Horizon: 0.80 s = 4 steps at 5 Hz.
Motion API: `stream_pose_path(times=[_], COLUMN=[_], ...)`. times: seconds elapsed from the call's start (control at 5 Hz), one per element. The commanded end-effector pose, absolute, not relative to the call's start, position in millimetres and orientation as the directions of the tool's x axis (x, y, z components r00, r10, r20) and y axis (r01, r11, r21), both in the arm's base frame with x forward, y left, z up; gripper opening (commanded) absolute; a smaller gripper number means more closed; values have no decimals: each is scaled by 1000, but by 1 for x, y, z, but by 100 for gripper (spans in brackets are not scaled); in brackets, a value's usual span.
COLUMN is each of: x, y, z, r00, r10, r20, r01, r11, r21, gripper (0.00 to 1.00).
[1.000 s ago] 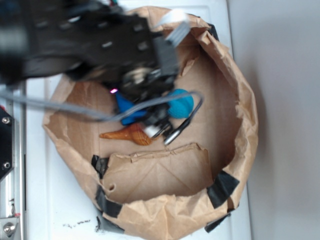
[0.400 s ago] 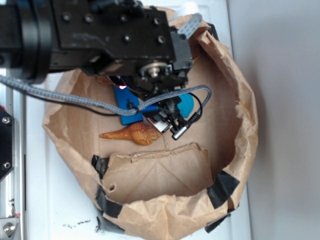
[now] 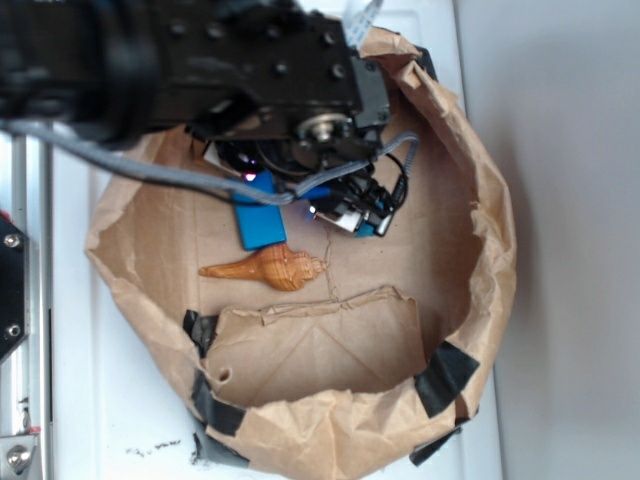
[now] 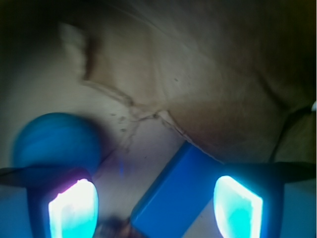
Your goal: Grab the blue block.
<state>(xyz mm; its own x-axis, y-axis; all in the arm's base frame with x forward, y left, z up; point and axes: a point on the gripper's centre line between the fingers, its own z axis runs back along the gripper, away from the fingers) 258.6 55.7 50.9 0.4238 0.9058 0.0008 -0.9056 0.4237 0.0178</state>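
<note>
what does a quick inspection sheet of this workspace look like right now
surface: crumpled brown paper bag with black tape patches, on a white top
job's things: blue block flat on the bag floor, partly under the arm
clutter: orange seashell below the block; teal ball beside it
hand: open, lit fingers straddling one end of the block, not closed on it
cables: grey braided cable along the arm
surroundings: metal rail at the left; grey area at the right
</note>
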Motion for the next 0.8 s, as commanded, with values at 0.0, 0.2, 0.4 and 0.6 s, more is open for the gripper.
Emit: stream_pose_path(times=[0.0,0.2,0.4,0.6], x=[265,268,270,261], y=[68,64,62,61], z=[33,12,5,24], r00=[349,368,386,428], r10=[936,927,919,901], r20=[43,66,82,62], r01=[-937,-930,-922,-903], r11=[349,368,385,429], r21=[-7,20,38,4], gripper=[100,100,100,100])
